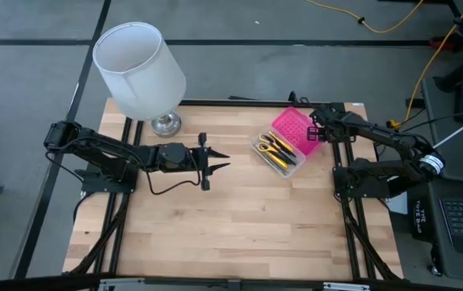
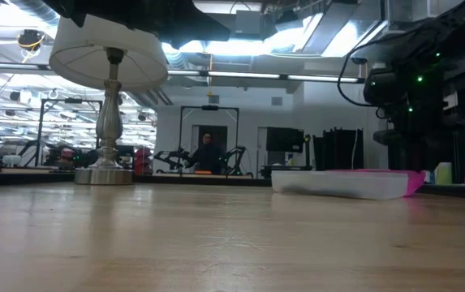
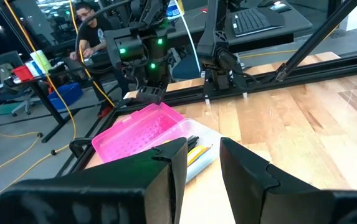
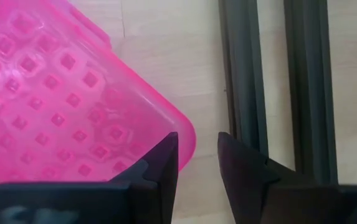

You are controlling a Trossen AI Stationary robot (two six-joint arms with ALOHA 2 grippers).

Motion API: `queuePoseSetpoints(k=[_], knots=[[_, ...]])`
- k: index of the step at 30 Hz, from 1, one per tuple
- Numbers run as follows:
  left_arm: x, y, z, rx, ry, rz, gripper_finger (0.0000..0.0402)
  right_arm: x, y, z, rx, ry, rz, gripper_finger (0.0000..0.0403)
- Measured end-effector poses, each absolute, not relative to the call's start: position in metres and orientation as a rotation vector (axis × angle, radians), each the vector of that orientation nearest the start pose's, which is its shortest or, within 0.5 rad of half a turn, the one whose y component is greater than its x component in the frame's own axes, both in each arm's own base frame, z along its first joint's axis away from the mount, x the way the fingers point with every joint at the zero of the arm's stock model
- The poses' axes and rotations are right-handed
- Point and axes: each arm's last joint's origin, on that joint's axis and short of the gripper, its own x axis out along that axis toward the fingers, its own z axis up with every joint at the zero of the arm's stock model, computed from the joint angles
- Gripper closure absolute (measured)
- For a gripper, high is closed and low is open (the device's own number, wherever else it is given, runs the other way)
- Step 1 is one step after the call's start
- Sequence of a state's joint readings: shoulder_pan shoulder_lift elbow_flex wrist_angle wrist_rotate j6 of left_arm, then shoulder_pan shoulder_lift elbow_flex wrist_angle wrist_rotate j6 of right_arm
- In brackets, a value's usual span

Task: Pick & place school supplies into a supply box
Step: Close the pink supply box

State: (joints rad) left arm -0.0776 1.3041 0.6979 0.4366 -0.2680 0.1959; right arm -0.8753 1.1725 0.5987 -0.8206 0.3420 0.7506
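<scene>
The supply box (image 1: 284, 145) lies open on the table's far right part: a clear base beside a bright pink textured lid (image 1: 292, 128). Yellow-handled scissors and several pens (image 1: 275, 151) lie in the base; the left wrist view shows them (image 3: 197, 149) beside the lid (image 3: 138, 134). My right gripper (image 1: 318, 131) hovers over the lid's right corner (image 4: 178, 127), fingers slightly open (image 4: 198, 155), touching nothing that I can see. My left gripper (image 1: 225, 161) is open near the table's middle, left of the box, pointing at it (image 3: 203, 162).
A lamp with a white shade (image 1: 140, 69) stands on its metal base (image 1: 165, 123) at the far left of the table. The black frame rail (image 4: 247, 81) runs just right of the box. People (image 3: 85, 31) are in the room beyond. Bare wood (image 1: 239, 226) fills the near half.
</scene>
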Motion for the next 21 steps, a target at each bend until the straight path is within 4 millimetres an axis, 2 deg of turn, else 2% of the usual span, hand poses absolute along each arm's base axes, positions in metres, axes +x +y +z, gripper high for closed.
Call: queuePoseSetpoints(k=[9, 18, 21], knots=[[0.28, -0.014, 0.252, 0.224, 0.186, 0.173, 0.0313, 0.097, -0.132, 0.151, 0.913, 1.03, -1.5, 0.0286], [0.28, -0.014, 0.252, 0.224, 0.186, 0.173, 0.0313, 0.1, -0.134, 0.15, 0.887, 0.997, -1.477, 0.0286], [0.28, -0.014, 0.252, 0.224, 0.186, 0.173, 0.0313, 0.1, -0.134, 0.15, 0.876, 1.008, -1.466, 0.03]])
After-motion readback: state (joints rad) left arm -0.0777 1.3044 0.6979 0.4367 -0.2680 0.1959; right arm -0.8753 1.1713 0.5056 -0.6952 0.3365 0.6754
